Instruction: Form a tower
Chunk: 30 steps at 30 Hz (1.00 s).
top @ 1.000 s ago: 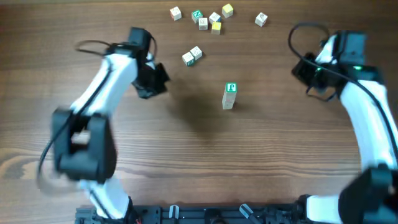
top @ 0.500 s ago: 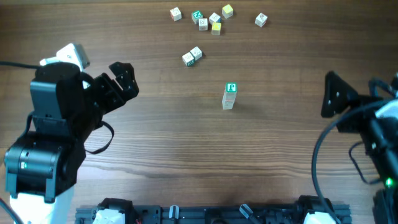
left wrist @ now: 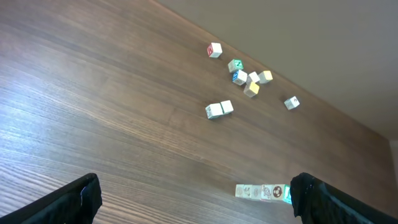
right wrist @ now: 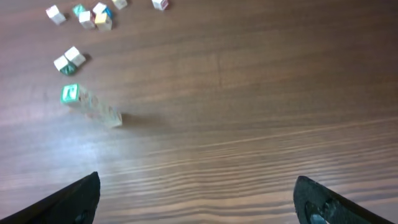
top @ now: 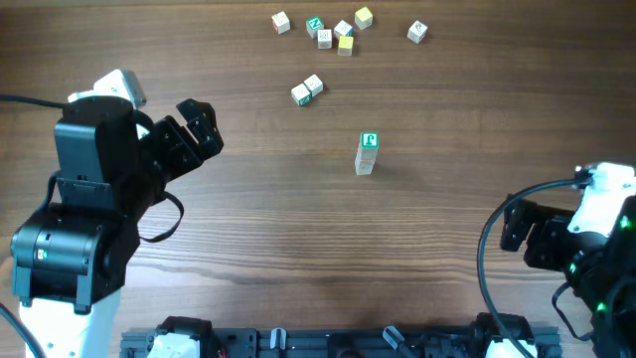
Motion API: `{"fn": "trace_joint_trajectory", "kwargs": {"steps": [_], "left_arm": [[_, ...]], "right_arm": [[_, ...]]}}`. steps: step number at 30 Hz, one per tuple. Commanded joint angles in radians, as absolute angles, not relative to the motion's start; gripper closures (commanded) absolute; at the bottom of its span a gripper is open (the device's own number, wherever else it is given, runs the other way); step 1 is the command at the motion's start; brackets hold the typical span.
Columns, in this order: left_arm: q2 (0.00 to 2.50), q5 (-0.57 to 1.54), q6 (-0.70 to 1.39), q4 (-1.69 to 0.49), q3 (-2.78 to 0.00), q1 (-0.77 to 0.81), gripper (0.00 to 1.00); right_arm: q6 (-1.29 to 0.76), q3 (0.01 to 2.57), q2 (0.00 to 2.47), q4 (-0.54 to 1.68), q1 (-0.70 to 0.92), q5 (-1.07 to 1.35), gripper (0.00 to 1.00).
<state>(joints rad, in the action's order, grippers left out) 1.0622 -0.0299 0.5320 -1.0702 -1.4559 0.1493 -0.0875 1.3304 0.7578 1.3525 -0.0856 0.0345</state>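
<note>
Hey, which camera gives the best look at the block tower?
Left wrist: the tower shows its whole side sharply, cube by cube. Overhead foreshortens it, mostly the green top. Right wrist shows it blurred.

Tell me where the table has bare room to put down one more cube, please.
Free: the wide table stretch from the tower toward the robot, and the strip between the tower and the left hand. Crowded: the far side, where the cube cluster and the cube pair lie.
</note>
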Motion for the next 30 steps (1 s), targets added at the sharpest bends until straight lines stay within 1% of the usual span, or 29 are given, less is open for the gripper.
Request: {"fn": "trace_joint_trajectory", "kwargs": {"steps": [1,3,4,5,7,9,11,12,13,14,16,18,20,23,25,28,30], "left_arm": [[1.065,-0.046,0.524,-1.068,-1.457,0.149,0.00],[1.065,-0.046,0.524,-1.068,-1.457,0.149,0.00],[1.065,-0.046,0.524,-1.068,-1.457,0.149,0.00],[1.065,-0.046,0.524,-1.068,-1.457,0.149,0.00],[1.065,-0.046,0.524,-1.068,-1.457,0.149,0.00],[1.065,-0.046,0.524,-1.068,-1.457,0.149,0.00],[1.065,-0.046,0.524,-1.068,-1.457,0.149,0.00],[1.065,-0.046,0.524,-1.068,-1.457,0.149,0.00],[1.065,-0.046,0.524,-1.068,-1.457,0.149,0.00],[1.065,-0.046,0.524,-1.068,-1.457,0.149,0.00],[1.065,-0.046,0.524,-1.068,-1.457,0.149,0.00],[1.065,-0.046,0.524,-1.068,-1.457,0.149,0.00],[1.065,-0.046,0.524,-1.068,-1.457,0.149,0.00],[1.065,-0.046,0.524,-1.068,-1.457,0.149,0.00],[1.065,-0.046,0.524,-1.068,-1.457,0.149,0.00],[1.065,-0.046,0.524,-1.068,-1.457,0.149,0.00],[1.065,-0.046,0.524,-1.068,-1.457,0.149,0.00]], "right_arm": [[-0.052,1.333,0.752,1.374,-0.062,0.001,0.00],[-0.030,1.324,0.696,1.195,-0.063,0.095,0.00],[0.032,1.297,0.655,1.075,-0.063,0.163,0.00],[0.137,1.229,0.592,0.887,-0.063,0.253,0.00],[0.234,1.044,0.484,0.566,-0.063,0.352,0.00],[0.233,0.817,0.388,0.277,-0.063,0.393,0.00],[0.199,0.520,0.274,-0.093,-0.063,0.435,0.00],[0.168,0.446,0.244,-0.184,-0.063,0.432,0.00],[0.092,0.295,0.183,-0.340,-0.063,0.382,0.00],[0.065,0.231,0.162,-0.397,-0.063,0.347,0.00],[0.032,0.110,0.118,-0.482,-0.063,0.280,0.00],[0.022,0.033,0.060,-0.497,-0.063,0.245,0.00],[0.024,0.005,0.003,-0.427,-0.063,0.227,0.00],[0.026,0.005,0.003,-0.345,-0.062,0.197,0.00],[0.025,0.005,0.003,-0.210,-0.062,0.191,0.00],[0.023,0.005,0.003,-0.064,-0.062,0.191,0.00],[0.019,0.005,0.003,-0.014,-0.063,0.192,0.00]]}}
